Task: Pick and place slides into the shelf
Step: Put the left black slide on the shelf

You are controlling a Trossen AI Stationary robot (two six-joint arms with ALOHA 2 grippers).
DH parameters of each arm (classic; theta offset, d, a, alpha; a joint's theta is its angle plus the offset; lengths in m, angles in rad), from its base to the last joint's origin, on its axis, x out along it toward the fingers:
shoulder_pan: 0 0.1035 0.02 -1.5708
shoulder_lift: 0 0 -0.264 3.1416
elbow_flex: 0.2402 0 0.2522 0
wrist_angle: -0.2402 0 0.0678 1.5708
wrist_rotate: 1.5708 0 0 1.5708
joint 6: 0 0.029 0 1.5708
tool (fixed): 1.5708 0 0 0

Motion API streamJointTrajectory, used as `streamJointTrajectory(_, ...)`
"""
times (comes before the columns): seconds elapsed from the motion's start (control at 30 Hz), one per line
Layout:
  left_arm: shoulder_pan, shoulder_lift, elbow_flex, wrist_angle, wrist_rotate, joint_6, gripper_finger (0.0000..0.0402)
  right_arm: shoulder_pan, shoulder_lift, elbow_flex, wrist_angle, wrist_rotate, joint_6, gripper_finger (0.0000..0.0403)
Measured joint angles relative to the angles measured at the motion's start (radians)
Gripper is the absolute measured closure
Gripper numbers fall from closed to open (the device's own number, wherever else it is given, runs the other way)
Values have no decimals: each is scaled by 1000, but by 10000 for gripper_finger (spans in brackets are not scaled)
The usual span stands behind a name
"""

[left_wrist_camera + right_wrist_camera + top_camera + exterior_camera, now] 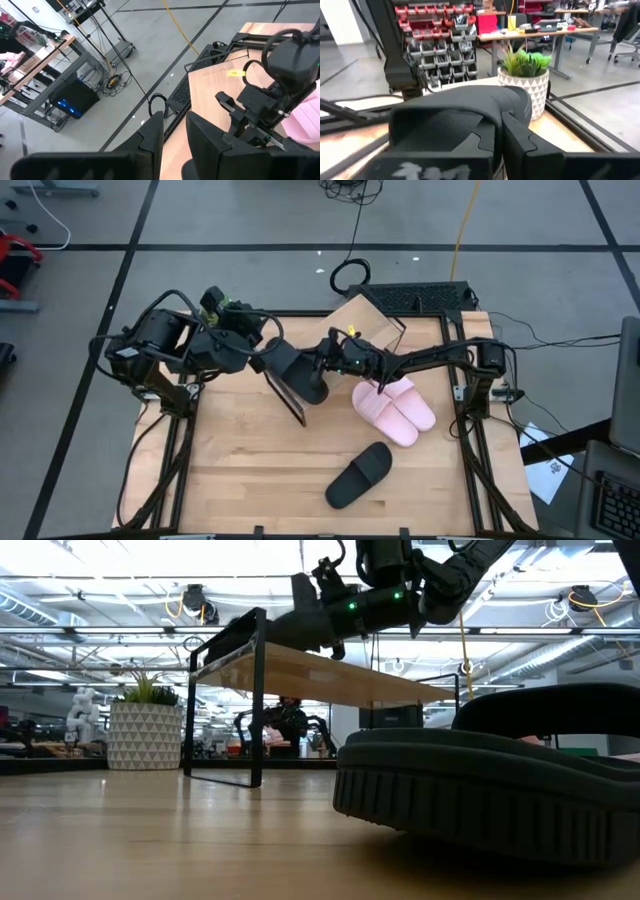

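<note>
The shelf (365,328) (320,670) stands slantwise on the far middle of the table, its dark end panel (290,398) toward the near left. My right gripper (322,368) (502,142) reaches in from the right, shut on one black slide (306,380) (460,107) over the shelf's left end. Whether that slide touches the board does not show. My left gripper (283,358) (174,135) hovers open just left of it. The other black slide (360,475) (490,775) lies sole down near the table's near edge. The pink pair (395,408) lies side by side right of the shelf. My right gripper holds the black slide by its wide strap (506,111), the fingers (522,140) closing on the strap's edge. It comes in roughly level from the table's right. The slide is lifted off the table, above the shelf's top board (300,610).
A potted plant in a white patterned pot (145,730) (525,80) stands on the table's far left corner. A black grid mat (412,296) lies past the far edge. Bare tabletop shows at the near left (235,470).
</note>
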Motion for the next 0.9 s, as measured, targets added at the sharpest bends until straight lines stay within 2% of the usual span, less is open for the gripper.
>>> streamJointTrajectory(0.6, 0, 0, 0, 0, -1, 21, 314, -2, -1, 0, -63, -1, 0, 399)
streamJointTrajectory(0.9, 0, 0, 0, 0, -2, 21, 314, -3, -3, -41, -33, 0, -1, 399)
